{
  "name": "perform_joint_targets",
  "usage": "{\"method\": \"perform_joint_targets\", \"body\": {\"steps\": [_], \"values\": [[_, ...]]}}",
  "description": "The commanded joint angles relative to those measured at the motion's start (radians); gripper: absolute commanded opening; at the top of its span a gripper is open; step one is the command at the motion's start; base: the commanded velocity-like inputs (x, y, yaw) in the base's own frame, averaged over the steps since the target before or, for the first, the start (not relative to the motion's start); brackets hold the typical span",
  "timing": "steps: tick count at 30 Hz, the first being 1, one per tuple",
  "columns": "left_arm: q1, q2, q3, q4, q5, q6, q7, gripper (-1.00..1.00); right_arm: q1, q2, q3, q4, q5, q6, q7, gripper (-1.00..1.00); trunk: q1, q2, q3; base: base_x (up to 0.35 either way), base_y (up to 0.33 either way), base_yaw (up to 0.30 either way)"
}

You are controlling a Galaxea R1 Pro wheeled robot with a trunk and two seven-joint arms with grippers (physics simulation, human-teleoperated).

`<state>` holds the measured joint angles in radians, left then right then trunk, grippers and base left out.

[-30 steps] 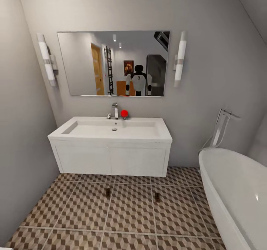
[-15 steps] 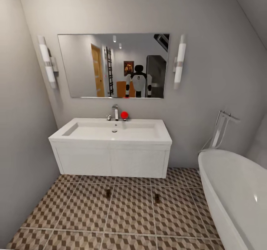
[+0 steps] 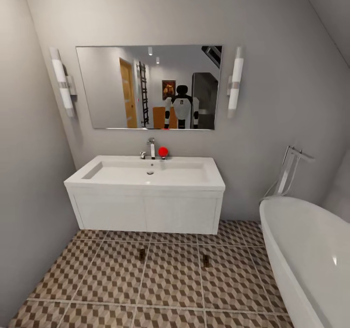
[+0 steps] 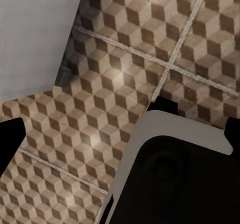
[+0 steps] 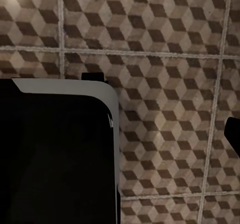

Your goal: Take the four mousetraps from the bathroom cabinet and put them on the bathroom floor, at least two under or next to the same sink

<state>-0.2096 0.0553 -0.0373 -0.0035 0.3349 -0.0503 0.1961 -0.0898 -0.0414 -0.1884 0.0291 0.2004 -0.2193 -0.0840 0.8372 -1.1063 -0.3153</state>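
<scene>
While the head view faces the white sink (image 3: 146, 206) against the far wall, two mousetraps (image 3: 142, 254) lie flat on the bathroom floor (image 3: 170, 279) just in front of it, the second (image 3: 206, 261) nearer the bathtub (image 3: 306, 250), the two well apart. A mirror (image 3: 112, 84) hangs above the faucet (image 3: 151, 147), beside which sits a red ball (image 3: 163, 151). Both wrist views look down on cube-pattern tiles; dark finger edges show, but I cannot tell either pincer's opening.
</scene>
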Motion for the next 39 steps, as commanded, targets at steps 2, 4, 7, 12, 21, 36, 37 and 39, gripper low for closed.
{"method": "perform_joint_targets", "body": {"steps": [2, 4, 7, 12, 21, 36, 37, 39], "values": [[-0.001, 0.0, -0.004, 0.0, 0.007, -0.006, 0.002, 1.0, -0.001, 0.0, -0.008, 0.003, 0.011, -0.005, -0.004, 1.0, 0.0, -0.001, -0.001, 0.0, 0.0, 0.072], [-0.001, 0.0, -0.004, 0.0, 0.007, -0.008, 0.002, 1.0, -0.001, 0.0, -0.008, 0.003, 0.011, -0.005, -0.005, 1.0, 0.0, -0.001, -0.001, 0.0, 0.0, 0.159], [-0.001, -0.002, -0.004, 0.0, 0.007, -0.01, 0.002, 1.0, -0.001, 0.0, -0.008, 0.003, 0.01, -0.005, -0.005, 1.0, 0.0, -0.001, -0.001, 0.0, 0.0, 0.221], [-0.001, -0.006, -0.005, 0.0, 0.007, -0.01, 0.002, 1.0, -0.001, 0.0, -0.008, 0.003, 0.01, -0.005, -0.006, 1.0, 0.0, -0.001, -0.001, 0.0, 0.0, 0.259], [-0.001, -0.012, -0.005, -0.001, 0.009, -0.01, 0.003, 1.0, -0.002, 0.0, -0.008, 0.003, 0.011, -0.005, -0.006, 1.0, 0.0, -0.001, -0.001, 0.0, 0.0, 0.279], [-0.001, -0.008, -0.006, -0.01, 0.003, -0.014, 0.003, 1.0, -0.002, 0.0, -0.008, 0.003, 0.012, -0.004, -0.007, 1.0, 0.0, -0.001, -0.001, 0.0, 0.0, 0.285], [-0.001, -0.009, -0.006, -0.01, 0.003, -0.014, 0.003, 1.0, -0.002, 0.001, -0.008, 0.003, 0.012, -0.004, -0.007, 1.0, 0.0, -0.001, -0.001, 0.0, 0.0, 0.286], [-0.001, -0.009, -0.005, -0.011, 0.004, -0.014, 0.003, 1.0, -0.002, 0.001, -0.007, 0.003, 0.012, -0.004, -0.007, 1.0, 0.0, -0.001, -0.001, 0.0, 0.0, 0.286]]}}
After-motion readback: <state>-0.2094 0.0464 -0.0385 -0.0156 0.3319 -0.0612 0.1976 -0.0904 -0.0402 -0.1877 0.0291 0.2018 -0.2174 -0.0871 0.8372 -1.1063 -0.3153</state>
